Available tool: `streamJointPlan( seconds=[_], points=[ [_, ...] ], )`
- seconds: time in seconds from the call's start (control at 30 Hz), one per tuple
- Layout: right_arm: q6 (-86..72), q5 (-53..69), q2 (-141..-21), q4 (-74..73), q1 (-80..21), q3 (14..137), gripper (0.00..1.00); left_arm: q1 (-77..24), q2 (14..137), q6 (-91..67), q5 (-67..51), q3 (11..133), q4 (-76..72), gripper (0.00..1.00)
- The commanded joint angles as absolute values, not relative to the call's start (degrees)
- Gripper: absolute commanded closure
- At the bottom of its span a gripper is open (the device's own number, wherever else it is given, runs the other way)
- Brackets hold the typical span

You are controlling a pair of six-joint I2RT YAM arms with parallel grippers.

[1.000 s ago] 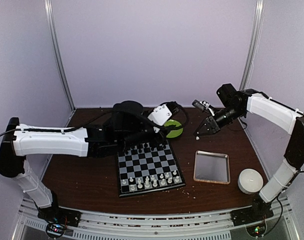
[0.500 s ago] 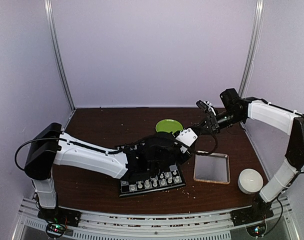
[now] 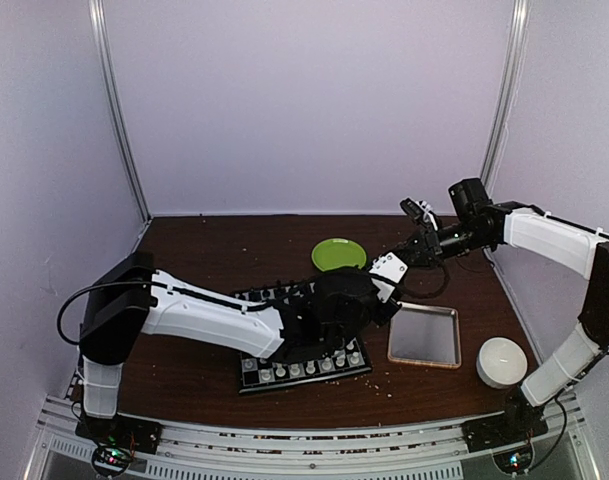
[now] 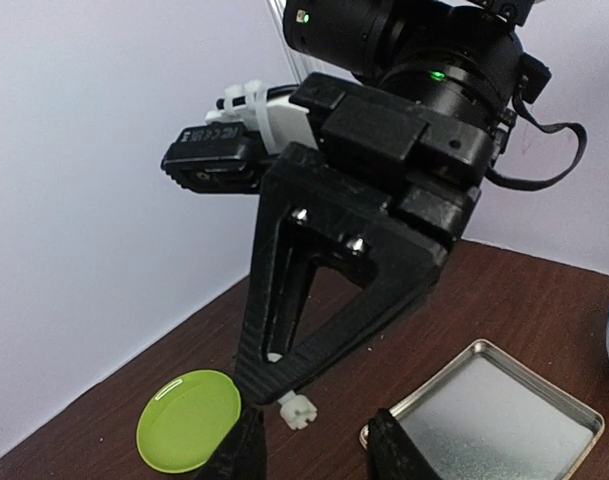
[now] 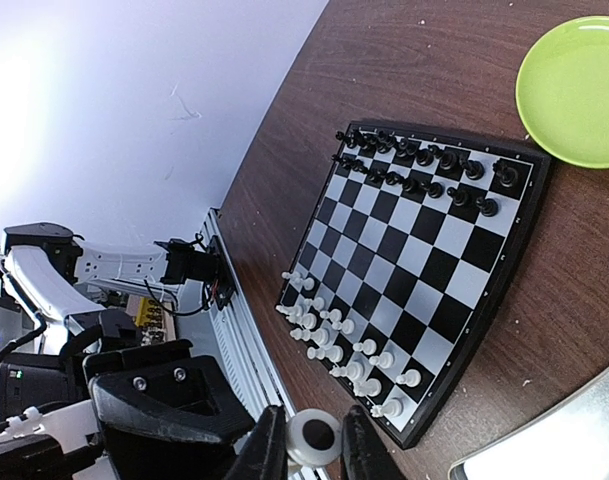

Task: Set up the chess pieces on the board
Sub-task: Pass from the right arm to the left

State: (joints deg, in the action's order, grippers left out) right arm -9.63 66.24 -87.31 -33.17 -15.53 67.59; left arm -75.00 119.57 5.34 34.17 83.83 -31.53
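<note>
Grips a white chess piece (image 4: 295, 410) in right gripper (image 5: 314, 447) above the surface (image 4: 504, 300); holds left gripper (image 4: 314, 450) open just beside.

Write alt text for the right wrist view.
The right gripper pinches a white chess piece at the bottom edge of the frame. Beyond it lies the board, black chessmen lining its upper edge, white chessmen its lower-left edge; a green plate sits top right.

Pale lilac walls (image 3: 304, 100) with metal corner posts (image 3: 117, 110) enclose a dark brown wooden table (image 3: 214, 245).
</note>
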Motion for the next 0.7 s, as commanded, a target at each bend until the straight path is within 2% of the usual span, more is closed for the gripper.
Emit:
streamJointPlan(
  seconds=[0.0,0.33,0.67],
  points=[
    [-10.86,66.99,-85.39,-30.62,-15.01,67.11,0.82,-74.79,120.6,2.84,36.77,86.99,-32.13,0.64],
    [-12.07,67.86,-85.07,-28.83,-14.89,66.25,0.82,-73.21,122.66,-0.3,35.44,89.5,-28.79,0.67],
    [-14.59,69.23,-85.17,-25.76,-14.94,64.98,0.81,-72.63,124.69,-2.55,37.86,92.04,-26.43,0.65]
  ],
)
